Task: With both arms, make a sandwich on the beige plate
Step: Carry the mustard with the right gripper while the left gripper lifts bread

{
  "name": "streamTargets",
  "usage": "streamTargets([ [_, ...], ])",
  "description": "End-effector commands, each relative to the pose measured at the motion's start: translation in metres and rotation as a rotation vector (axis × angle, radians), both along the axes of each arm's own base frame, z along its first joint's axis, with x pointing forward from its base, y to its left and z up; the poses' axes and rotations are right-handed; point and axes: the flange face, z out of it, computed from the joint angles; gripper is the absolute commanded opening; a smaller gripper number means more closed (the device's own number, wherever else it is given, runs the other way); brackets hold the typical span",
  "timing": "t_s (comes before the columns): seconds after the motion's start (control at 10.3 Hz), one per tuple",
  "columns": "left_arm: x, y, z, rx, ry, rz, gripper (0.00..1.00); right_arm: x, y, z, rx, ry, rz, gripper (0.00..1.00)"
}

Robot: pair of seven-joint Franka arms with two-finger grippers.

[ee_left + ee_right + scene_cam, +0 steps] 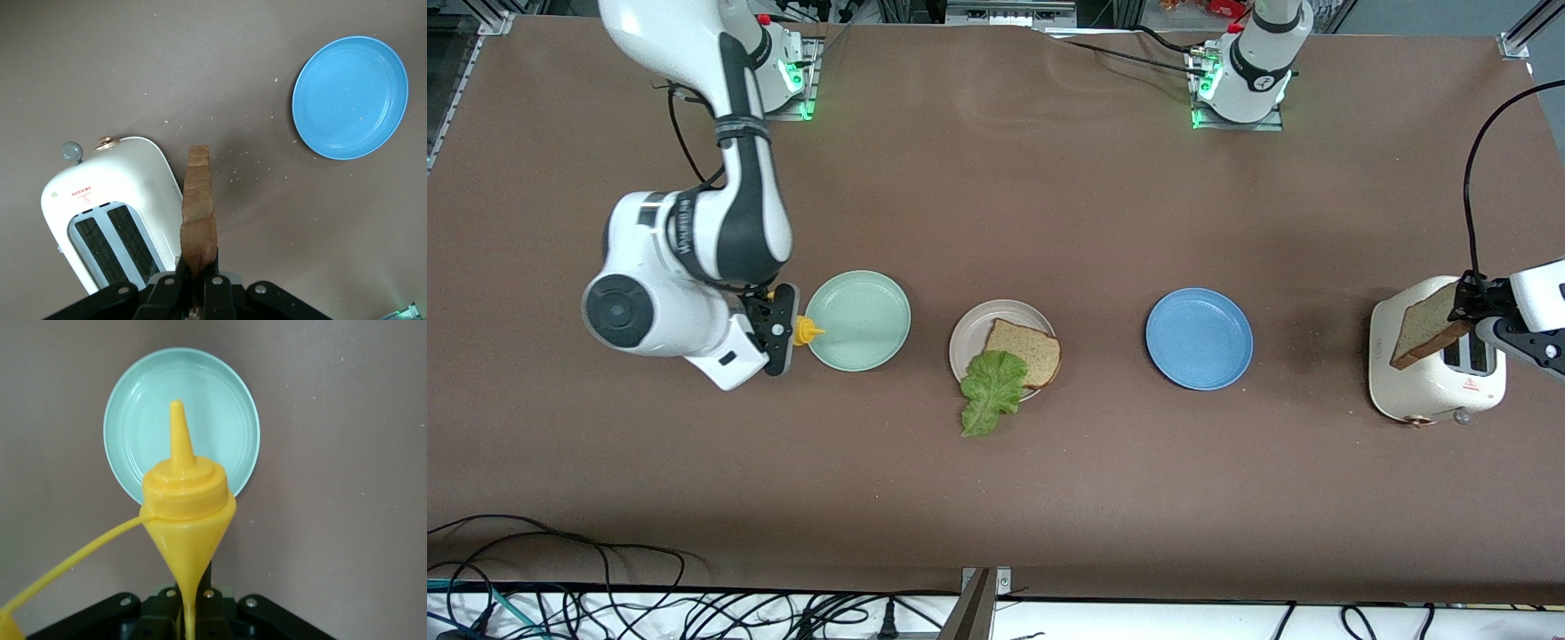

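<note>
Left gripper is clamped on a brown bread slice over the toaster at the left arm's end of the table. Right gripper pinches a yellow sauce bottle over the mint-green plate. On the beige plate, between the mint-green plate and the blue plate, one crusted slice lies under a ruffled lettuce leaf that overhangs the rim. Sauce and top slice look left to do.

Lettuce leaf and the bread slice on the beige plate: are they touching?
Touching. In the front view the lettuce leaf overlaps a corner of the bread slice on the beige plate, with no gap between them.
</note>
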Motion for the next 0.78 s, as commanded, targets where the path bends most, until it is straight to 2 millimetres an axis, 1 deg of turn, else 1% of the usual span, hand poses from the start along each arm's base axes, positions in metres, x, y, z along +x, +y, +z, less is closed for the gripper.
streamTargets([
  [0.0, -0.003, -0.002, 0.009, -0.020, 0.004, 0.012, 0.00, -0.009, 0.042, 0.014, -0.096, -0.040, 0.022, 0.00],
  [0.1, -0.003, -0.003, 0.009, -0.020, 0.007, 0.011, 0.00, -0.017, 0.061, 0.014, -0.122, -0.049, 0.030, 0.00],
  [0.19, -0.003, -0.003, 0.009, -0.020, 0.007, 0.011, 0.00, -0.021, 0.070, 0.014, -0.135, -0.053, 0.021, 0.00],
  [0.29, -0.003, -0.004, 0.009, -0.021, 0.007, 0.009, 0.00, -0.028, 0.085, 0.012, -0.145, -0.057, 0.023, 0.00],
  [0.39, -0.004, -0.003, 0.009, -0.020, 0.009, 0.011, 0.00, -0.031, 0.092, 0.012, -0.148, -0.063, 0.018, 0.00],
  [0.49, -0.003, -0.004, 0.009, -0.021, 0.007, 0.009, 0.00, -0.031, 0.094, 0.009, -0.151, -0.061, 0.015, 0.00],
  [0.68, -0.002, -0.012, 0.009, -0.019, 0.009, 0.003, 0.00, -0.031, 0.092, 0.009, -0.156, -0.060, 0.019, 0.00],
])
